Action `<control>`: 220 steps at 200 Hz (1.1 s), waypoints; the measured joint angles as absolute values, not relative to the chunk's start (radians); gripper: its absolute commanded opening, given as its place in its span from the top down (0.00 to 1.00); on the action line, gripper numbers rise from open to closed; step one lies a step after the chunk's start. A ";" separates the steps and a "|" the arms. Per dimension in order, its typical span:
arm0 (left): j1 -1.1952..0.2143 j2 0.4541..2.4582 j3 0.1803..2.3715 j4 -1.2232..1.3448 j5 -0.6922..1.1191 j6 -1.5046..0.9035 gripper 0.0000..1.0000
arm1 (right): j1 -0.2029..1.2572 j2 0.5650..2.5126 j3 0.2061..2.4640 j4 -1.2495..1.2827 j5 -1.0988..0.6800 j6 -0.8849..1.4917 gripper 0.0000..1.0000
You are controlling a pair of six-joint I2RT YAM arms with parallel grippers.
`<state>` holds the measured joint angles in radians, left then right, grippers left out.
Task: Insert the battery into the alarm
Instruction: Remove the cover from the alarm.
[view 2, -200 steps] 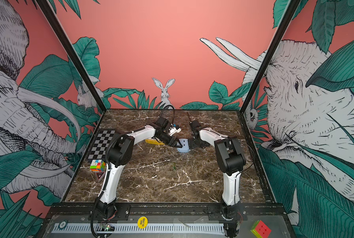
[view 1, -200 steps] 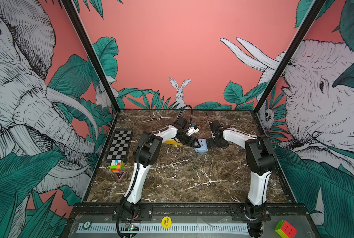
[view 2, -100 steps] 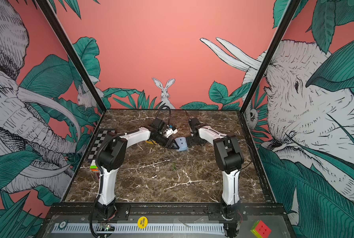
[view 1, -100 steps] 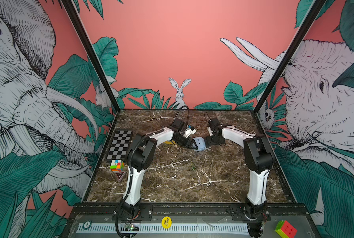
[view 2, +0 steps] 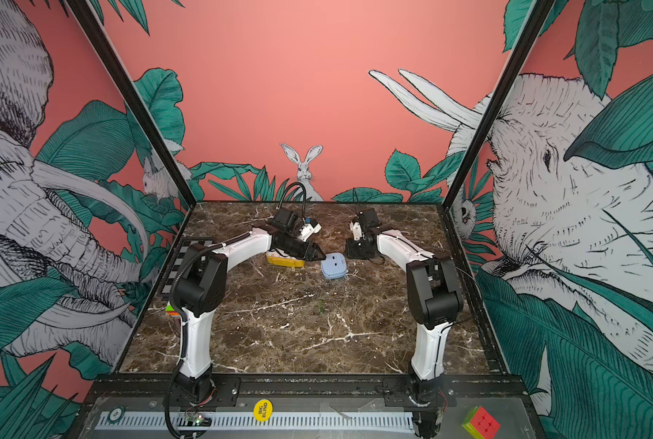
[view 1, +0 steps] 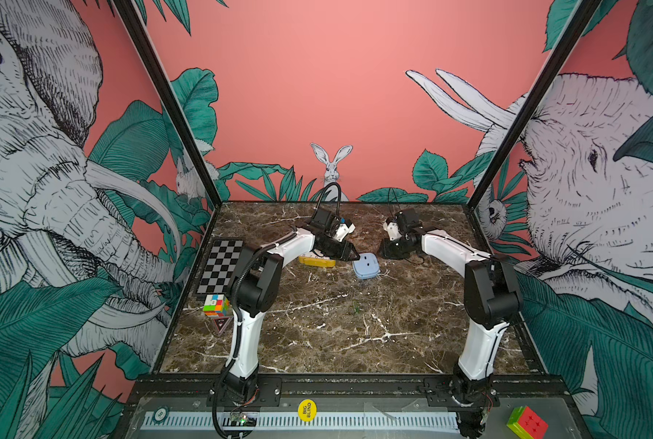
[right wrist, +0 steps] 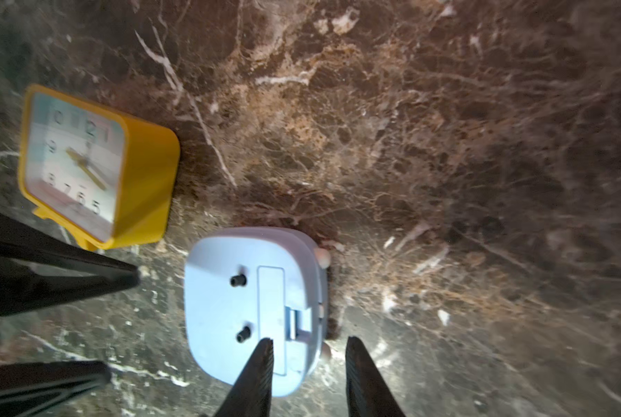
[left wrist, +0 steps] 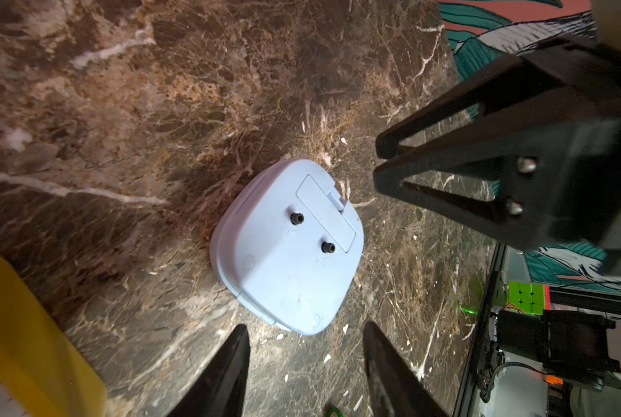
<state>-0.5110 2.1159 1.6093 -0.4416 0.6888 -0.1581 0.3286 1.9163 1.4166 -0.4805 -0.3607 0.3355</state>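
Tabletop (view 1: 336, 334) of brown marble carries a yellow clock (view 1: 316, 261) at nine o'clock of the blue alarm (view 1: 366, 266), which lies face down, battery cover (left wrist: 325, 213) shut. Left fingers (left wrist: 229, 372) at its ten o'clock and right fingers (right wrist: 255, 379) at two o'clock stand apart, empty.

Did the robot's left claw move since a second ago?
Yes. The left gripper has drawn back a little from the blue alarm, toward the checkerboard, as seen in both top views.

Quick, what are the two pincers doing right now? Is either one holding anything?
Left pincer: open, holding nothing.
Right pincer: partly open, holding nothing.
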 measured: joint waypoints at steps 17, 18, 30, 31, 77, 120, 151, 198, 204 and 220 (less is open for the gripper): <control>-0.513 2.144 1.637 -0.470 0.685 -0.159 0.50 | 0.334 1.937 1.423 -0.467 -0.391 0.342 0.72; -0.513 2.145 1.637 -0.470 0.685 -0.159 0.50 | 0.334 1.938 1.423 -0.466 -0.393 0.344 0.72; -0.514 2.161 1.651 -0.484 0.680 -0.159 0.50 | 0.335 1.952 1.423 -0.466 -0.407 0.348 0.74; -0.514 2.163 1.652 -0.485 0.680 -0.159 0.50 | 0.336 1.952 1.423 -0.466 -0.407 0.348 0.74; -0.514 2.196 1.679 -0.528 0.672 -0.158 0.50 | 0.350 1.993 1.455 -0.477 -0.422 0.347 0.79; -0.514 2.228 1.728 -0.544 0.674 -0.156 0.50 | 0.358 1.993 1.456 -0.488 -0.419 0.344 0.81; -0.514 2.241 1.734 -0.559 0.676 -0.149 0.50 | 0.362 1.993 1.456 -0.496 -0.406 0.345 0.81; -0.514 2.243 1.736 -0.590 0.688 -0.134 0.50 | 0.369 1.993 1.454 -0.495 -0.387 0.345 0.81; -0.514 2.243 1.736 -0.595 0.691 -0.133 0.50 | 0.369 1.993 1.453 -0.495 -0.385 0.345 0.81; -0.514 2.243 1.739 -0.609 0.692 -0.129 0.50 | 0.372 1.993 1.452 -0.495 -0.379 0.345 0.80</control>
<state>-0.5144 2.2429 1.7390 -0.6094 0.6922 -0.1287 0.3717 1.9926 1.4521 -0.4950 -0.3786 0.3454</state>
